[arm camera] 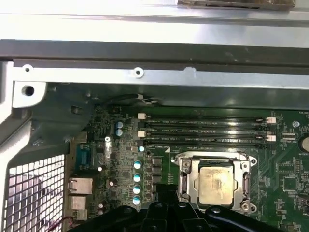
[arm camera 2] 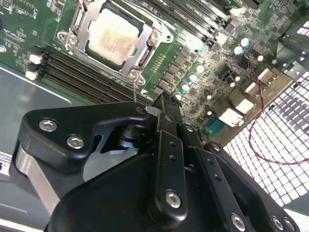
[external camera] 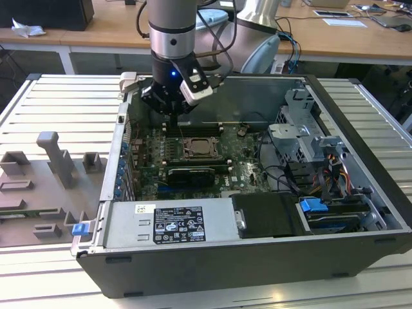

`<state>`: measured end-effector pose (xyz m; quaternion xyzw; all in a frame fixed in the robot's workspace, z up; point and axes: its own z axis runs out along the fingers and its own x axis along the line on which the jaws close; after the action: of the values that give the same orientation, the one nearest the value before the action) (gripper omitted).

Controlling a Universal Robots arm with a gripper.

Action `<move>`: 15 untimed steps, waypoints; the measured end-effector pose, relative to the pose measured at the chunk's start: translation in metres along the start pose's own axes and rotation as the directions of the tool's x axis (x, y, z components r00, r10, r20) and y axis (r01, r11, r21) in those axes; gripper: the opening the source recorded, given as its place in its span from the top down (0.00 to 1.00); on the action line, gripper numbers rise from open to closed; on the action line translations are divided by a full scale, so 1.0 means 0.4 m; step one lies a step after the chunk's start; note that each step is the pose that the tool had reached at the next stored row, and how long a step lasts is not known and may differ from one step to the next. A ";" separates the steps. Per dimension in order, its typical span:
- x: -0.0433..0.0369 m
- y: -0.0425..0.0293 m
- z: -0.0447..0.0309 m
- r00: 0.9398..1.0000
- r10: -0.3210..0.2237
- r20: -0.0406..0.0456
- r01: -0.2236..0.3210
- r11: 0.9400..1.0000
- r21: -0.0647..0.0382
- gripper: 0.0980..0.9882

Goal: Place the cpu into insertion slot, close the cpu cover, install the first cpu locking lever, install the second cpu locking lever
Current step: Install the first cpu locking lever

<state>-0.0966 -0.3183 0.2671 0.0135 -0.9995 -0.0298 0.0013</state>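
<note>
The cpu point(arm camera 2: 113, 38), a flat square chip with a dull silver top, lies in the insertion slot point(external camera: 199, 149) on the green board. The cpu cover point(arm camera 2: 147, 58), a thin metal frame, lies flat around the chip point(arm camera: 216, 186). A thin metal locking lever point(arm camera 2: 135, 94) stands up from the socket corner nearest my fingers. My gripper point(arm camera 2: 163, 102) hangs above the board beside the socket, over the memory slots, with its fingers together and nothing between them. In the exterior view the gripper point(external camera: 172, 116) is at the back of the open case.
Long black memory slots point(arm camera: 205, 130) run beside the socket. A black expansion card point(external camera: 191, 174) lies in front of it, with the power supply point(external camera: 174, 222) nearer still. A drive cage and cables point(external camera: 302, 138) fill the exterior view's right. A grey fixture point(external camera: 55, 161) stands outside the case.
</note>
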 end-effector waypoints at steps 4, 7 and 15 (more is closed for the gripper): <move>0.018 0.005 0.001 1.000 -0.001 0.000 0.001 1.000 0.000 0.99; 0.031 0.009 0.002 1.000 -0.002 0.000 0.002 1.000 0.000 0.99; 0.057 0.026 0.005 1.000 -0.005 0.000 0.005 1.000 0.000 0.99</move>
<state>-0.1196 -0.3083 0.2658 0.0158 -0.9994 -0.0299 0.0013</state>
